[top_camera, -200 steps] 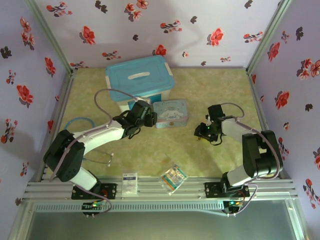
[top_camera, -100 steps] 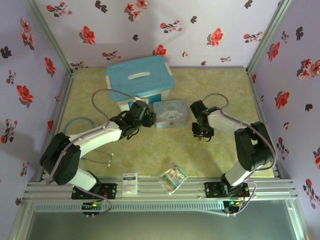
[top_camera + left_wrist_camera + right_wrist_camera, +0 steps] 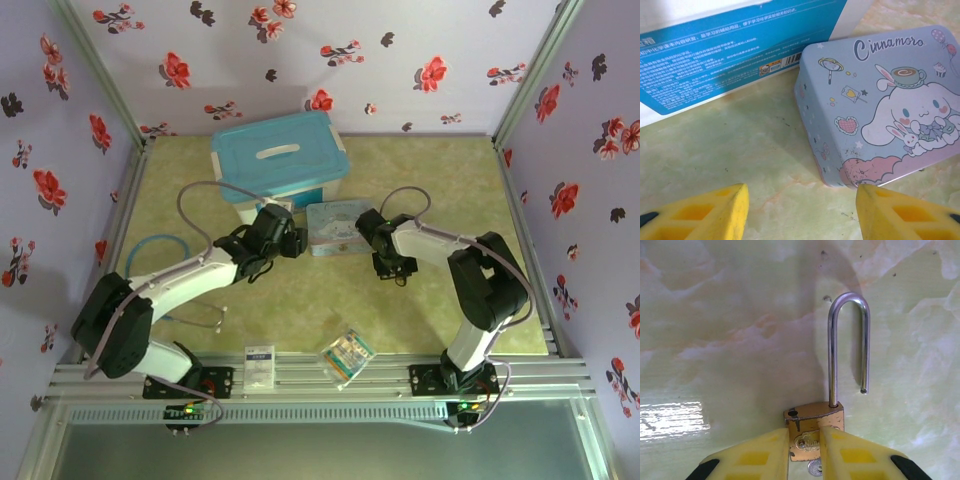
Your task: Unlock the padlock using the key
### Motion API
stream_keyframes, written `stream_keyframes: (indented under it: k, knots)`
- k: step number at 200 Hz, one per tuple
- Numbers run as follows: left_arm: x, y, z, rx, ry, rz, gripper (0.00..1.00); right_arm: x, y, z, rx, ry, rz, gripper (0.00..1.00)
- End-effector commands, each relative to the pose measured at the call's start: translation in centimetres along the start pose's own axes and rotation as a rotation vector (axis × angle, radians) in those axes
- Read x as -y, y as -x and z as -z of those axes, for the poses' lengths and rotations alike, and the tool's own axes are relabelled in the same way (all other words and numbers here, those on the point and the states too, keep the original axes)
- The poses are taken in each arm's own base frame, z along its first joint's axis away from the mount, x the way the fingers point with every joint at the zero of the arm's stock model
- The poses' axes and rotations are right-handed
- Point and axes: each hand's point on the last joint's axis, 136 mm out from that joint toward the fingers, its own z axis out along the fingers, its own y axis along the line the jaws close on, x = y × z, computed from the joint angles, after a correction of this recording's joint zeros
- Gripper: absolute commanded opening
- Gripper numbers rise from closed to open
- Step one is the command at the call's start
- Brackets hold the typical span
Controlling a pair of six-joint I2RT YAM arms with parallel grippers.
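The brass padlock [image 3: 815,424] lies flat on the pale green marbled table [image 3: 715,340], its silver shackle [image 3: 831,355] raised, the free end clear of the body. The right gripper [image 3: 804,440] hangs over the lock's lower half with its yellow fingers [image 3: 760,455] drawn close together. A silvery sliver of the key [image 3: 815,468] shows in the narrow gap between them; whether they pinch it cannot be told. Seen from above, this gripper [image 3: 390,266] sits just beside the near right corner of a cartoon tin [image 3: 340,226]. On the tin's other side the left gripper [image 3: 801,215] is spread wide and holds nothing, facing the tin and a blue-lidded box [image 3: 280,160] behind it.
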Motion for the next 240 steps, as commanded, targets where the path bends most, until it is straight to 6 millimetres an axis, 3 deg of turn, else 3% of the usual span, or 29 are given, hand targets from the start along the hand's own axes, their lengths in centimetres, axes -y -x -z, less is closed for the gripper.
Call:
stream_keyframes:
  k: [1, 14, 30, 51, 62, 65, 73, 76, 95, 110, 132, 191, 202, 212, 220, 240]
  knots:
    - [-0.7, 0.4, 1.4, 0.018, 0.002, 0.024, 0.59, 1.1, -0.3, 0.1, 0.006, -0.047, -0.011, 0.23]
    - [-0.6, 1.2, 2.4, 0.045, -0.012, 0.034, 0.62, 0.4, 0.2, 0.9, 0.034, 0.010, -0.024, 0.23]
    - [-0.6, 2.4, 4.1, 0.082, -0.028, 0.036, 0.67, -0.1, 1.1, 2.8, 0.105, 0.092, -0.057, 0.32]
    - [-1.6, 3.8, 7.0, 0.147, -0.016, 0.019, 0.75, 0.8, 2.6, 6.0, 0.213, 0.166, -0.113, 0.50]
    - [-3.3, 4.4, 8.5, 0.189, 0.037, 0.003, 0.88, 2.0, 3.5, 7.5, 0.268, 0.205, -0.160, 0.61]
    - [-3.9, 4.5, 8.8, 0.200, 0.059, -0.005, 0.92, 2.5, 3.8, 7.8, 0.284, 0.213, -0.178, 0.65]
    - [-6.0, 4.6, 9.6, 0.230, 0.135, -0.028, 0.99, 4.2, 4.6, 8.6, 0.336, 0.221, -0.234, 0.95]
    - [-6.8, 4.6, 9.8, 0.240, 0.166, -0.037, 1.00, 5.0, 4.9, 8.8, 0.357, 0.218, -0.257, 0.99]
    - [-12.8, 4.3, 11.5, 0.324, 0.371, -0.067, 1.00, 10.8, 6.7, 9.5, 0.532, 0.139, -0.384, 0.99]
    - [-16.6, 3.6, 12.7, 0.407, 0.454, -0.014, 1.00, 15.1, 7.0, 9.2, 0.630, -0.014, -0.439, 0.99]
    - [-21.7, 1.8, 12.7, 0.444, 0.585, 0.008, 1.00, 18.2, 7.1, 7.4, 0.687, -0.088, -0.501, 0.99]
    - [-26.5, -0.7, 9.0, 0.367, 0.704, -0.030, 1.00, 18.2, 6.7, 1.9, 0.783, -0.122, -0.454, 0.99]
    - [-27.6, -0.6, 8.5, 0.396, 0.703, 0.006, 1.00, 18.1, 7.1, 1.9, 0.796, -0.110, -0.460, 0.99]
    - [-28.1, -2.1, 7.3, 0.337, 0.694, 0.006, 1.00, 18.0, 7.6, 2.1, 0.830, -0.094, -0.465, 0.99]
    - [-27.9, -0.4, 7.1, 0.378, 0.676, -0.005, 1.00, 17.9, 7.9, 2.4, 0.858, -0.077, -0.469, 0.99]
    - [-28.2, 0.3, 6.5, 0.409, 0.645, -0.001, 1.00, 17.5, 8.3, 3.0, 0.920, -0.055, -0.450, 0.99]
